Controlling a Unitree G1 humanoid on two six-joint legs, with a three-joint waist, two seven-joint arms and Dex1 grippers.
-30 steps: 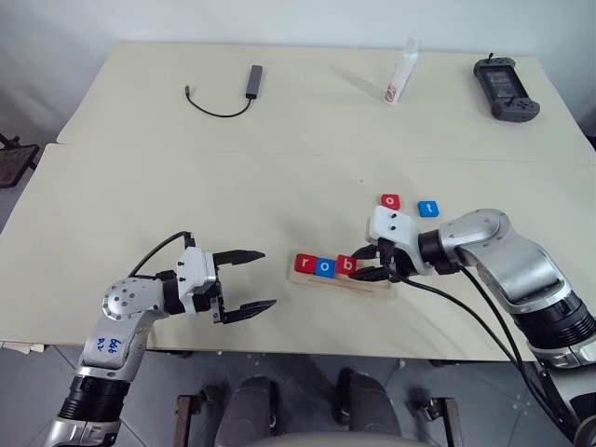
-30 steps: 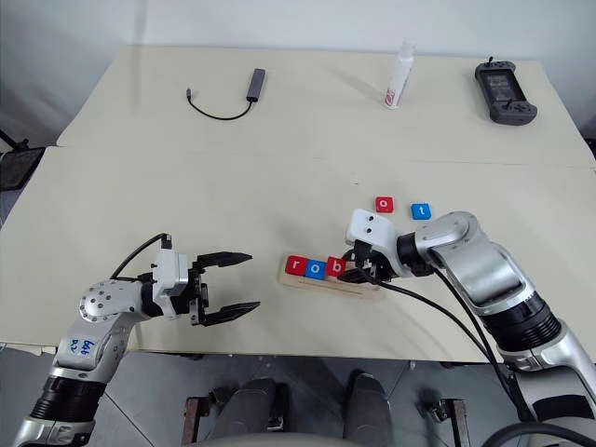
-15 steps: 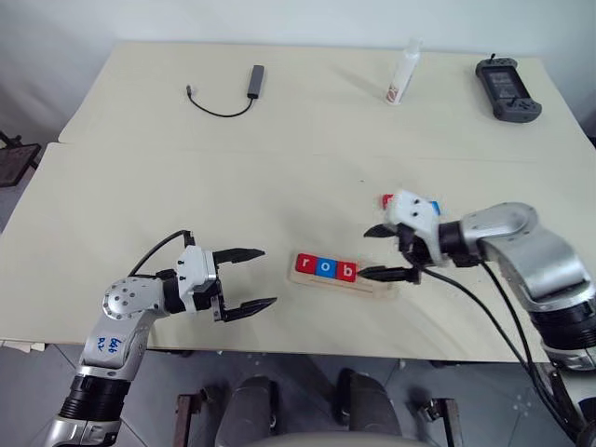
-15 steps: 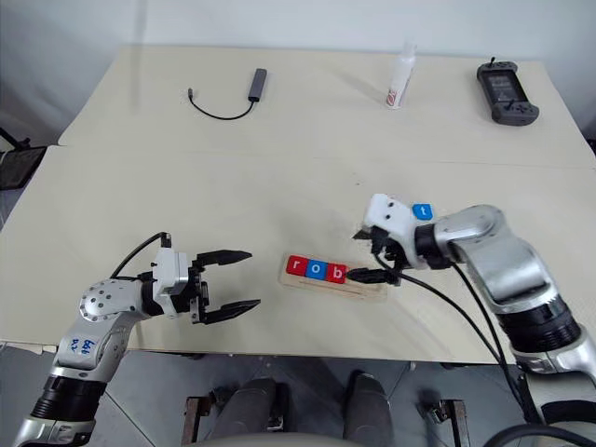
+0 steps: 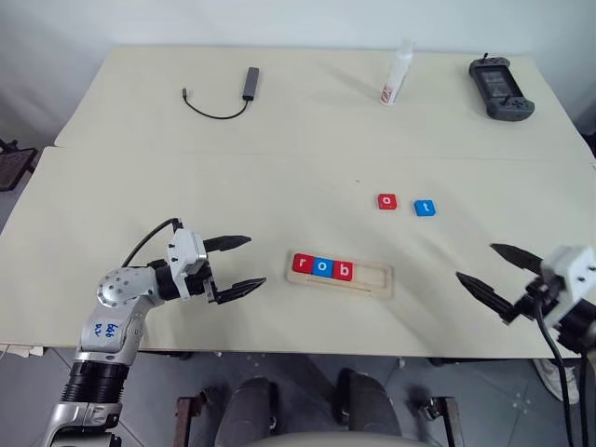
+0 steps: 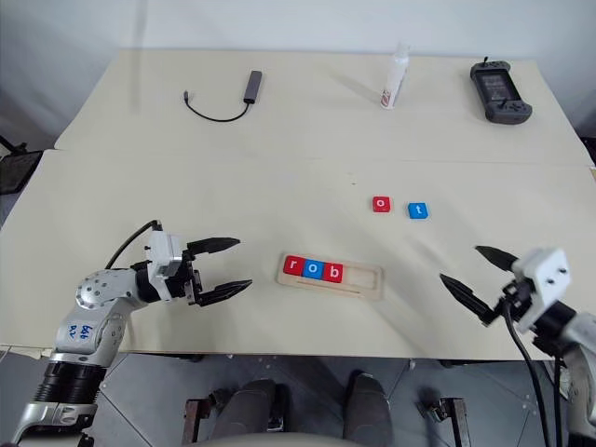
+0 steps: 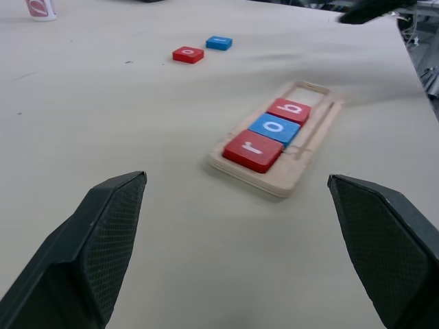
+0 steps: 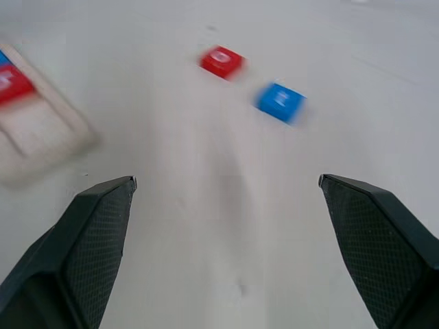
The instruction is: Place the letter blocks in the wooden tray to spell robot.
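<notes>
The wooden tray (image 5: 372, 278) lies near the table's front edge with a red r (image 5: 302, 264), a blue o (image 5: 322, 267) and a red b (image 5: 344, 271) in its left part; its right part is bare. A loose red o block (image 5: 387, 201) and a blue t block (image 5: 425, 208) lie side by side farther back and to the right. My left gripper (image 5: 235, 264) hovers open left of the tray, pointing at it, nothing between its fingers. My right gripper (image 5: 495, 271) stands open and empty well right of the tray, near the front edge.
At the table's back edge there are a black cable with an adapter (image 5: 226, 97), a white bottle (image 5: 395, 76) and a black handheld controller (image 5: 500, 88). A seam (image 5: 279, 153) crosses the tabletop between the back items and the blocks.
My right gripper has let go of the red b block in the tray, opened wide and swung away to the right. The left gripper edged slightly forward.
</notes>
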